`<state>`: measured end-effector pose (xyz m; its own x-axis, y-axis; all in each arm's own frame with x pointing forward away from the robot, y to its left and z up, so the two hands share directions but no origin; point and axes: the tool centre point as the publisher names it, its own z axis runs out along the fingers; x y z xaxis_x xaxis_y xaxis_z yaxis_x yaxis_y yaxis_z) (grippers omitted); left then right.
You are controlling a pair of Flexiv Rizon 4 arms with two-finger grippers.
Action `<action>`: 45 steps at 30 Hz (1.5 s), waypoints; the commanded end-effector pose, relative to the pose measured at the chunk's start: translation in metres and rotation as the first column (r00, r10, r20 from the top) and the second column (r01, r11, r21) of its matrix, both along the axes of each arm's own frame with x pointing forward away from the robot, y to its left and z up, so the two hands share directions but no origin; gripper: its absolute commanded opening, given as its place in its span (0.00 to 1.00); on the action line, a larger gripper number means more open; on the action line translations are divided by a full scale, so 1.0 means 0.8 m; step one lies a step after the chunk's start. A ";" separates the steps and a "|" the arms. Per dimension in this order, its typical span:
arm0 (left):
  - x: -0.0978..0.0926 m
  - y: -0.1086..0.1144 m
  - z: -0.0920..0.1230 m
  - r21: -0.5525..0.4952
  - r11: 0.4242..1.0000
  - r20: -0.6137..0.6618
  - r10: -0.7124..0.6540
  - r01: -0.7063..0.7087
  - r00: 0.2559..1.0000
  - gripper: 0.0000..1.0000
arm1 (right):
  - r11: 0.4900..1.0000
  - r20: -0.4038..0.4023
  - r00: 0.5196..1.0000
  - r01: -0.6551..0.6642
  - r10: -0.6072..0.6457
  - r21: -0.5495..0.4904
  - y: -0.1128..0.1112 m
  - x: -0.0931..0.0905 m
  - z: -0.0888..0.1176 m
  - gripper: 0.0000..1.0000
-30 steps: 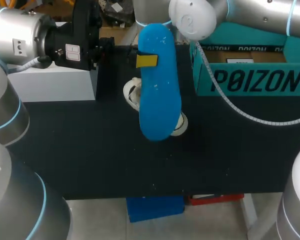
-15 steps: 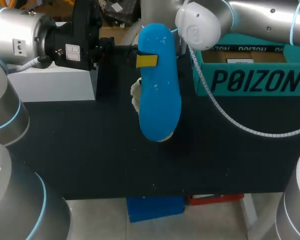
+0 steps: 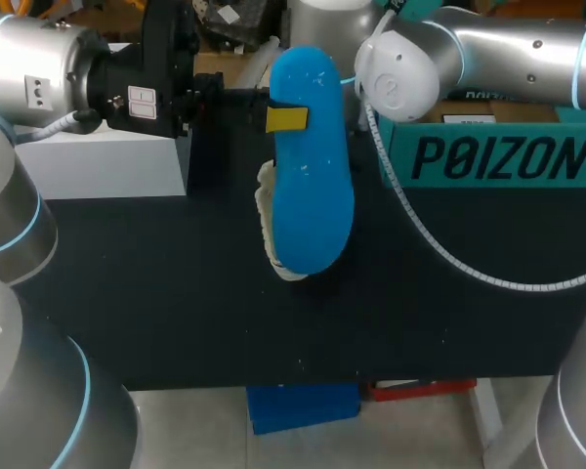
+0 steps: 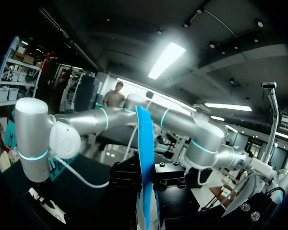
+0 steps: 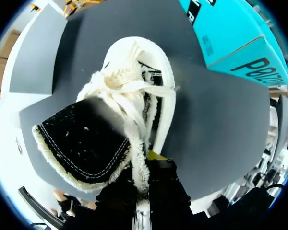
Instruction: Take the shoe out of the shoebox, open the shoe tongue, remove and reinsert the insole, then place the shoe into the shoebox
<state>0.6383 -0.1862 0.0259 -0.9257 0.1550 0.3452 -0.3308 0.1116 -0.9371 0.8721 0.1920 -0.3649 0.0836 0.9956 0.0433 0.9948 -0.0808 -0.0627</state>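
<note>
insole point(image 3: 311, 166) hiding shoe point(image 3: 266, 210) (mostly), shoebox point(image 3: 498, 156) cut off

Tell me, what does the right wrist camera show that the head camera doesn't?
Only the right wrist view: the black tongue pulled out and the white laces of the shoe. Only the head view: the blue insole, held up in the left gripper, hiding most of the shoe. Both: the shoe, the teal shoebox, the dark table.

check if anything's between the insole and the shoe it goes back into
Nothing separate that shows. The left gripper holds the insole over the shoe; the right gripper holds a white lace, and laces crowd the opening.
</note>
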 end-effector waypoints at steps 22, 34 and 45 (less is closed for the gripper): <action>-0.001 0.000 -0.001 0.002 1.000 0.000 0.001 -0.001 1.000 0.00 | 0.959 0.131 0.991 -0.053 0.017 0.280 -0.008 -0.036 0.023 1.00; -0.001 0.000 -0.001 0.002 1.000 0.000 0.001 -0.001 1.000 0.00 | 0.838 0.207 0.974 -0.185 0.089 0.513 -0.004 -0.042 0.057 1.00; -0.001 0.000 -0.001 0.002 1.000 0.000 0.001 -0.001 1.000 0.00 | 0.838 0.207 0.974 -0.185 0.089 0.513 -0.004 -0.042 0.057 1.00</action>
